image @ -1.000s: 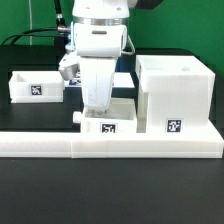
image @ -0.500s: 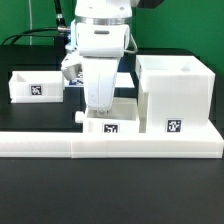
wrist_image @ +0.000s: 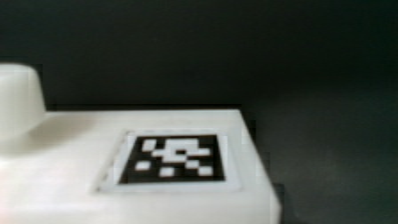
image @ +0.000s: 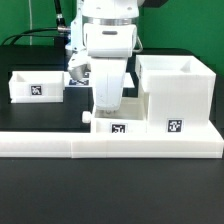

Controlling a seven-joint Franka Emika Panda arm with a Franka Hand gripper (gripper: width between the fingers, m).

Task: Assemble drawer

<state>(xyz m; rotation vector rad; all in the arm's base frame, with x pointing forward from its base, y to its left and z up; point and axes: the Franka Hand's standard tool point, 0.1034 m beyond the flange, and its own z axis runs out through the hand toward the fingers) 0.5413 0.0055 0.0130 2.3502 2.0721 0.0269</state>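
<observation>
A small white knobbed tray [image: 112, 127] with a square tag stands in the middle, just behind the front rail and close to the left side of the large cubic housing [image: 175, 95]. My gripper [image: 108, 108] reaches straight down into this tray and is closed on its wall; the fingertips are hidden. The wrist view shows the tray's tagged face [wrist_image: 175, 160] and its knob [wrist_image: 15, 95] very close, with no fingers visible. A second tray [image: 38, 87] stands at the exterior view's left, apart from the gripper.
A long low white border rail [image: 110, 147] runs across the front, right before the tray and housing. Black cables hang at the back left. The table surface is black.
The gripper and the middle tray have shifted together toward the exterior view's right, closer to the housing. The left tray and the housing have not moved.
</observation>
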